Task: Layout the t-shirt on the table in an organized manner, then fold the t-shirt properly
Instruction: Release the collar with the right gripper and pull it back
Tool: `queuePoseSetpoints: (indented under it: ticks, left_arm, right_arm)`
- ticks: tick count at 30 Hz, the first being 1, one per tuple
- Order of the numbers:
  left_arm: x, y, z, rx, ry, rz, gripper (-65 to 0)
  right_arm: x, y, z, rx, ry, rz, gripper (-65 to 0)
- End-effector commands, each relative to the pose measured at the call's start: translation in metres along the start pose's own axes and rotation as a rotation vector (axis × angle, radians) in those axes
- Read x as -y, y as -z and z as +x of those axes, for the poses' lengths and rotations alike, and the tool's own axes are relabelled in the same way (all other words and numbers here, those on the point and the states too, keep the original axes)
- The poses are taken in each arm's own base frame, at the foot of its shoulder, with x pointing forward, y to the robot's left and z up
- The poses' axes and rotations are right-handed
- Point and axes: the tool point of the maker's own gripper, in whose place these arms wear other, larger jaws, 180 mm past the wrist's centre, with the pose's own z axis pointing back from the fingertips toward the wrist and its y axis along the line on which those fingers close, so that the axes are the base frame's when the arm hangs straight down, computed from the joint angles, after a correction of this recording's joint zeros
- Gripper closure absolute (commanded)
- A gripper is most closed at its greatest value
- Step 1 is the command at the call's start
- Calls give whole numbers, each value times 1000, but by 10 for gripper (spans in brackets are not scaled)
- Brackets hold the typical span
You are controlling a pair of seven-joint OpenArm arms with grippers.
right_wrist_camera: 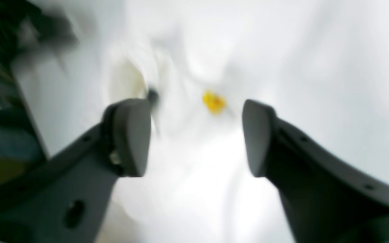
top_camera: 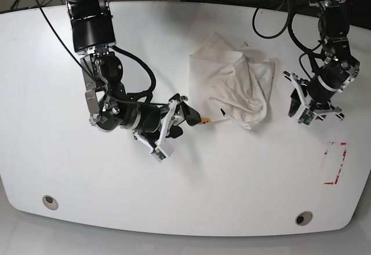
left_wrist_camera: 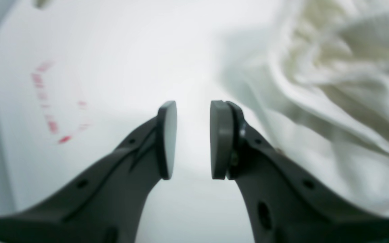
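Observation:
The white t-shirt lies crumpled in a heap on the white table, near its middle. A small yellow emblem shows at the heap's lower left tip. My right gripper is at that tip, open. In the right wrist view the blurred emblem lies on white t-shirt cloth beyond the spread right gripper. My left gripper hovers to the right of the heap, apart from it. Its pads stand a little apart with nothing between them, and the t-shirt's folds are beside it.
A red tape outline marks the table at the right, and also shows as red tape in the left wrist view. Two round grommet holes sit near the front edge. Cables trail at the back edge.

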Motion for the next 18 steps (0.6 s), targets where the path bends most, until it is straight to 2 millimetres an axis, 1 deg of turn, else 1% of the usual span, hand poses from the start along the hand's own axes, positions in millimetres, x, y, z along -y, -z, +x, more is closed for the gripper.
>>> queuePoseSetpoints:
  ticks: [1, 3, 5, 7, 8, 10, 13, 15, 18]
  left_arm:
    - [-31, -8, 20, 67, -32, 99, -147]
    - [-45, -14, 19, 77, -63, 145, -147]
    - [-54, -18, 19, 83, -86, 174, -147]
    - [-58, -20, 17, 86, -99, 190, -147]
    - [-61, -21, 20, 93, -98, 197, -147]
    - [-64, -22, 22, 98, -98, 204, -147]
    - [-71, -26, 19, 97, -109, 227, -147]
    - [-75, -29, 17, 95, -115, 239, -147]
    - [-78, -31, 15, 91, -121, 249, -147]
  right_arm:
    - [-14, 1, 11, 36, -62, 15, -315]
    - [-21, 3, 3, 16, -95, 5, -271]
    - [-25, 5, -4, -1, -118, -8, -232]
    - [-28, 6, -11, -16, -137, -20, -189]
    - [-29, 8, -14, -26, -148, -31, -157]
    - [-32, 10, -14, -30, -168, -44, -112]
    - [-32, 15, -18, -51, -190, -71, -39]
    - [-33, 17, -19, -58, -205, -85, -20]
    - [-33, 22, -18, -62, -231, -110, -20]
